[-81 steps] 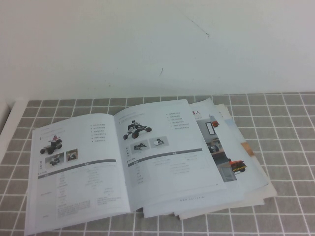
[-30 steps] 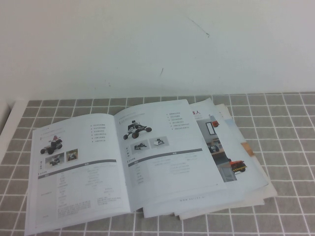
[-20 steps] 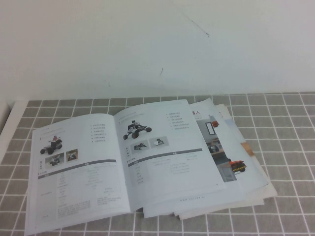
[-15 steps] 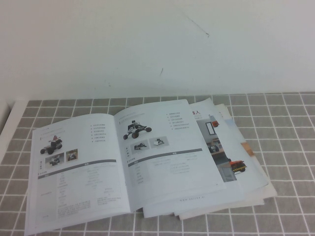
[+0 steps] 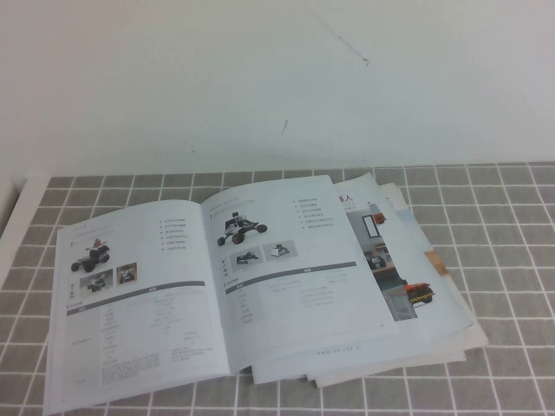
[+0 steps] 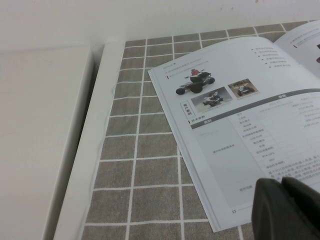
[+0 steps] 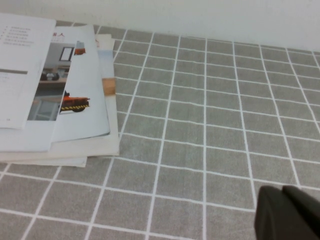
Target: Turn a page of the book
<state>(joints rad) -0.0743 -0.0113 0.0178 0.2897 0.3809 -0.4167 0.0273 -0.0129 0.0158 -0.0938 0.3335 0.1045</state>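
I see the book [image 5: 234, 286] lying open on the grey checked tablecloth [image 5: 512, 260], its spine running away from me, slightly to the robot's left of the table's middle. The page [image 5: 130, 295] with the red-topped rover above two small photos lies flat as the left-hand leaf; the leaf with the white four-wheeled rover [image 5: 295, 269] lies flat on the right. Under that right leaf, several more sheets [image 5: 408, 286] fan out towards the robot's right, one showing an orange and black vehicle.

For writing, the only thing I can read is a page number, "13", at the outer bottom corner of the left-hand page in the left wrist view. The grey header bars, bullet lists and table text are too fine to make out; a large dark character shows on a fanned sheet, mostly covered.

The left gripper [image 6: 287, 210] hangs well above the near outer corner of the left-hand page; I cannot tell how its fingers stand. The right gripper [image 7: 287, 215] is clenched on nothing, over bare cloth well to the right of the fanned sheets. A white ledge [image 6: 85, 150] borders the cloth on the left.
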